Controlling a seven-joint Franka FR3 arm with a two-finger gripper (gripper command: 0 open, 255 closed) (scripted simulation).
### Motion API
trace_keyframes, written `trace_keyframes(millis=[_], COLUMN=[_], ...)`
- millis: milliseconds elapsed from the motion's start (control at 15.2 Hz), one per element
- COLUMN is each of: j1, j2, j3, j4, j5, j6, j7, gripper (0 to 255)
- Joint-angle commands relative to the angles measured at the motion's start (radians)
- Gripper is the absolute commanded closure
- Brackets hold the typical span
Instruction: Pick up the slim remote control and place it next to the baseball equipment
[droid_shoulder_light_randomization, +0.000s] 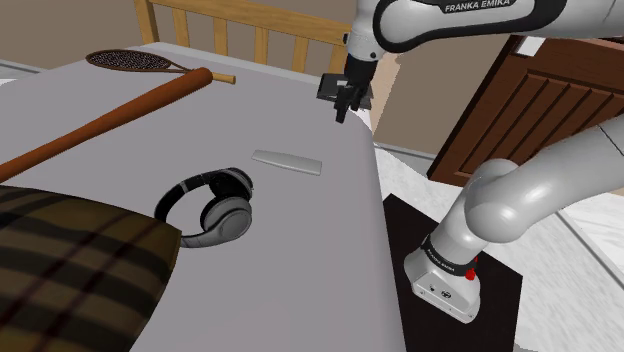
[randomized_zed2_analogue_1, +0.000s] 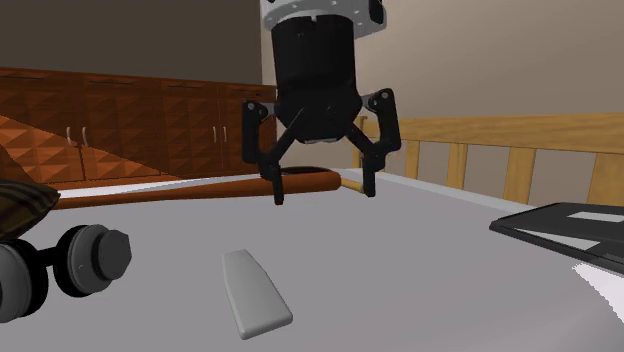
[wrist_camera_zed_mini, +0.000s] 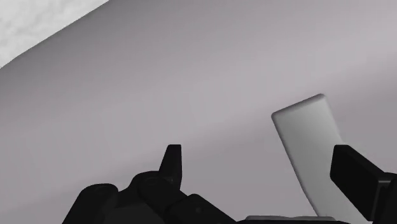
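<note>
The slim grey remote (droid_shoulder_light_randomization: 288, 161) lies flat on the grey bed (droid_shoulder_light_randomization: 300, 230), between the headphones and the bed's right edge in the shoulder view. The brown baseball bat (droid_shoulder_light_randomization: 110, 118) stretches across the far left of the bed. My gripper (droid_shoulder_light_randomization: 341, 116) hangs open above the bed, apart from the remote and a little beyond it towards the headboard. In the second exterior view the gripper (randomized_zed2_analogue_1: 325, 194) hovers with fingers spread above and behind the remote (randomized_zed2_analogue_1: 255, 293), with the bat (randomized_zed2_analogue_1: 200, 188) further back. In the wrist view the remote (wrist_camera_zed_mini: 308, 146) lies close to one fingertip (wrist_camera_zed_mini: 353, 175).
Grey headphones (droid_shoulder_light_randomization: 210, 205) rest near the remote. A plaid blanket (droid_shoulder_light_randomization: 70, 260) covers the bed's near left. A racket (droid_shoulder_light_randomization: 130, 60) lies beside the bat by the wooden headboard (droid_shoulder_light_randomization: 250, 35). The black stand (droid_shoulder_light_randomization: 440, 240) sits off the bed's right edge.
</note>
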Motion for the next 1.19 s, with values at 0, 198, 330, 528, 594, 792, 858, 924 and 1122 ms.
trace_keyframes(millis=[0, 198, 330, 528, 594, 792, 858, 924, 1122], j1=[0.022, 0.051, 0.071, 0.098, 0.107, 0.132, 0.139, 0.138, 0.138], j2=[0.071, 0.163, 0.225, 0.316, 0.346, 0.436, 0.463, 0.470, 0.491], j3=[0.002, 0.008, 0.014, 0.027, 0.032, 0.050, 0.056, 0.056, 0.057], j4=[0.017, 0.037, 0.055, 0.085, 0.097, 0.134, 0.146, 0.140, 0.121], j5=[0.010, 0.026, 0.037, 0.053, 0.058, 0.073, 0.077, 0.076, 0.074], j6=[0.053, 0.119, 0.160, 0.215, 0.232, 0.278, 0.292, 0.305, 0.345], j7=[-0.037, -0.092, -0.129, -0.183, -0.202, -0.255, -0.271, -0.271, -0.269], gripper=[0, 0, 0, 0, 0, 0, 0, 0, 0])
